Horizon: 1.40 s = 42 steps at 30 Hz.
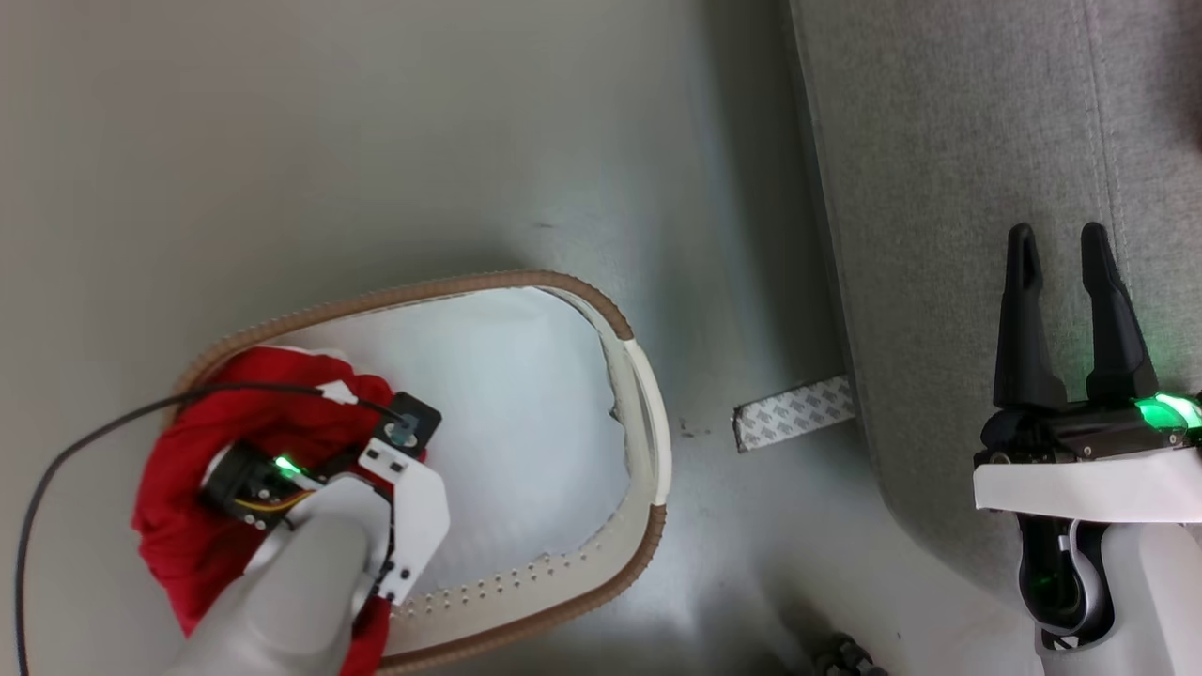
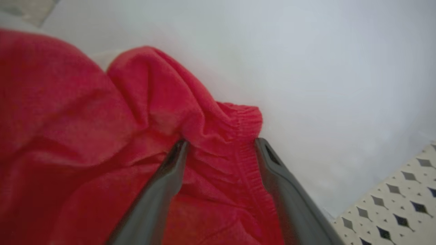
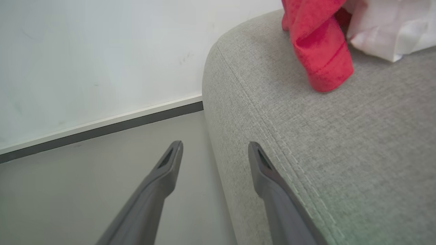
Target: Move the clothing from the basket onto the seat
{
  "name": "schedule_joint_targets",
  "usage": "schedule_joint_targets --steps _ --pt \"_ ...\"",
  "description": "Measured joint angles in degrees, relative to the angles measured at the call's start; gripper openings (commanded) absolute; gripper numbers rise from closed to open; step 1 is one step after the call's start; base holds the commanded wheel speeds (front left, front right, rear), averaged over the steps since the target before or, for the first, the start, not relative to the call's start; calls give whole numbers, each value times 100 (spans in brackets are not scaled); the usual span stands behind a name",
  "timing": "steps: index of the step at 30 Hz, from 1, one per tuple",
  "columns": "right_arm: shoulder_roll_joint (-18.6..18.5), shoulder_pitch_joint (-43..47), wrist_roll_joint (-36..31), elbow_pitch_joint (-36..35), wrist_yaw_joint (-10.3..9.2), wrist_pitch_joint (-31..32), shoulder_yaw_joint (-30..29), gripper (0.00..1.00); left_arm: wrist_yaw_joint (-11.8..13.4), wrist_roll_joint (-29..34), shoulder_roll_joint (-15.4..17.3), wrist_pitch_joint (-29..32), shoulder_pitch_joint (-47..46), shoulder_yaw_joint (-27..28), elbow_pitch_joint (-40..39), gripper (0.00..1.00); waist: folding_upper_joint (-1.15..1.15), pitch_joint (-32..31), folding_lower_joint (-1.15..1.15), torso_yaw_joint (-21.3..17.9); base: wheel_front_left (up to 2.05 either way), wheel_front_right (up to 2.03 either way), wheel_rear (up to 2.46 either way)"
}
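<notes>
Left gripper is down in the basket, spread wide around a fold of the clothing bunched at its left end, probably lining up a pinch. Right gripper waits over the seat, also wide.

Right gripper: two long dark tapered fingers on a black base; green light beside the base; white collar behind; pale grey forearm.
Left gripper: matching dark grey fingers; behind them, white screwed bracket, thin black cable, yellow wires.
</notes>
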Motion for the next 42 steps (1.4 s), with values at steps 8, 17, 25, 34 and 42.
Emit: schedule_joint_targets --steps 8,17,25,34,42 --pt "-5 -35 172 -246 -1 -21 81 100 59 9 115 -127 -235 -5 236 100 0 297 0 -173 0 0 0" --pt "19 -20 148 -280 -1 -21 -35 100 59 -90 -1 -545 -435 -41 454 0 0 337 -1 -152 0 0 0" --pt "18 66 -63 25 1 -15 -277 100 -49 -338 -454 -948 -367 -115 675 0 0 -214 0 58 0 0 0" --pt "19 612 -314 417 1 -15 -491 100 -281 -800 -736 -1408 346 -116 597 0 0 -1371 -1 431 0 0 0" --pt "16 1326 -803 731 1 -14 -833 100 -275 -1415 -835 -1659 1082 -4 -133 0 0 -2649 -2 852 0 0 0"
